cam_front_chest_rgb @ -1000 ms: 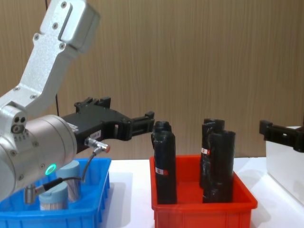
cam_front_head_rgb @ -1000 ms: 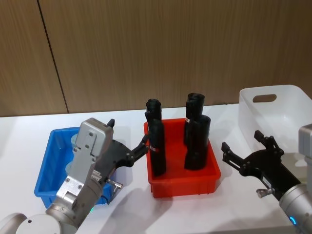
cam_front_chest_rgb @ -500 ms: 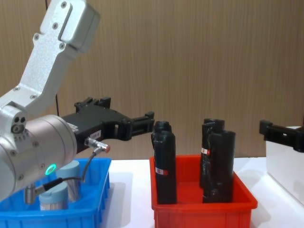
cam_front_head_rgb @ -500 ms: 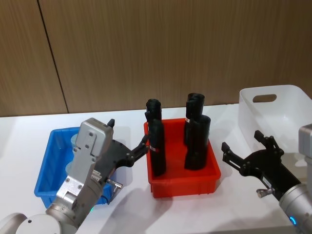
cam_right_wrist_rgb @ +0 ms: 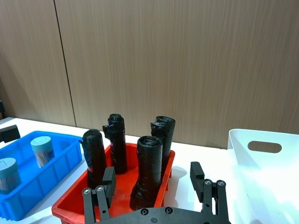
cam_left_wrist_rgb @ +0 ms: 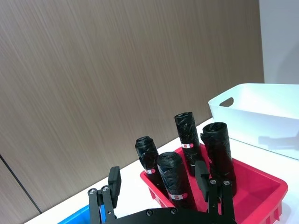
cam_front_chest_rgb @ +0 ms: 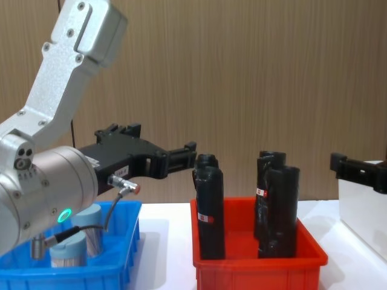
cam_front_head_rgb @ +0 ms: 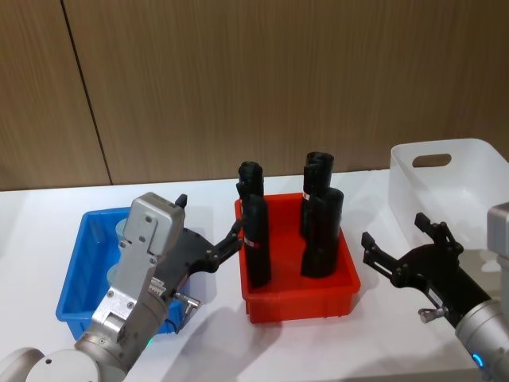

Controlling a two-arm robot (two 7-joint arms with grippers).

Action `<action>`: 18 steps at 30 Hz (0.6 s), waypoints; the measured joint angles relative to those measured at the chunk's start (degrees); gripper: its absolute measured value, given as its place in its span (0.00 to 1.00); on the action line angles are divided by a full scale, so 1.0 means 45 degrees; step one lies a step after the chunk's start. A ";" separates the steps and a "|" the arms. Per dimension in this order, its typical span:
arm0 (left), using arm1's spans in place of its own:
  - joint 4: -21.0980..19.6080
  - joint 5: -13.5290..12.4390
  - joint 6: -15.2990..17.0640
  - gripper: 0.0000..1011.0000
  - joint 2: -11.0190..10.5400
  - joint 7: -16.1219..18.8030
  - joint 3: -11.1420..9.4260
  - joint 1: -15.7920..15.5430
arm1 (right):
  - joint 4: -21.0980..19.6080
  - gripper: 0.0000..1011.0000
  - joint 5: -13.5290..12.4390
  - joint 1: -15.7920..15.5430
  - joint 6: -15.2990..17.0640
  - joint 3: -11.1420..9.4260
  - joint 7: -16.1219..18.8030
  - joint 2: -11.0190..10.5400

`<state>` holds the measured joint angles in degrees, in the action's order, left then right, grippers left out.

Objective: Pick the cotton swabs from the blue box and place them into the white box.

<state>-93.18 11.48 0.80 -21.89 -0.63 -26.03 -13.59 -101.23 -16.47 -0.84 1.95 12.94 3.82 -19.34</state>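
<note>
The blue box (cam_front_head_rgb: 78,259) sits at the table's left. In it stand two cotton swabs tubs (cam_right_wrist_rgb: 41,148) (cam_right_wrist_rgb: 8,173) with pale lids, which also appear low down as tubs (cam_front_chest_rgb: 91,229) (cam_front_chest_rgb: 68,255) in the chest view. In the head view my left arm covers most of them. My left gripper (cam_front_head_rgb: 208,216) hovers open and empty over the blue box's right side, pointing toward the red bin. My right gripper (cam_front_head_rgb: 394,231) is open and empty, raised between the red bin and the white box (cam_front_head_rgb: 445,179) at the far right.
A red bin (cam_front_head_rgb: 298,296) in the middle holds four upright black rolls (cam_front_head_rgb: 254,231), taller than its walls. A wooden wall runs behind the white table (cam_front_head_rgb: 207,199). Bare tabletop lies in front of the bins.
</note>
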 joint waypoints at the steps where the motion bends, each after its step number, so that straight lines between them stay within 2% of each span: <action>1: 0.0000 0.0000 0.0000 0.99 0.0000 0.0000 0.0001 0.0000 | 0.0000 0.99 0.0000 0.0000 0.0000 0.0000 0.0000 0.0000; 10: 0.0000 0.0007 -0.0004 0.99 -0.0012 -0.0007 0.0022 0.0009 | 0.0000 0.99 0.0000 0.0000 0.0000 0.0000 0.0000 0.0000; 18: 0.0095 0.0336 -0.0004 0.99 -0.0206 0.0045 0.0215 0.0120 | 0.0000 0.99 0.0000 0.0000 0.0000 0.0000 0.0001 0.0000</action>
<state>-92.75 12.99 0.78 -22.82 -0.43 -25.06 -13.05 -101.23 -16.46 -0.84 1.95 12.94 3.83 -19.34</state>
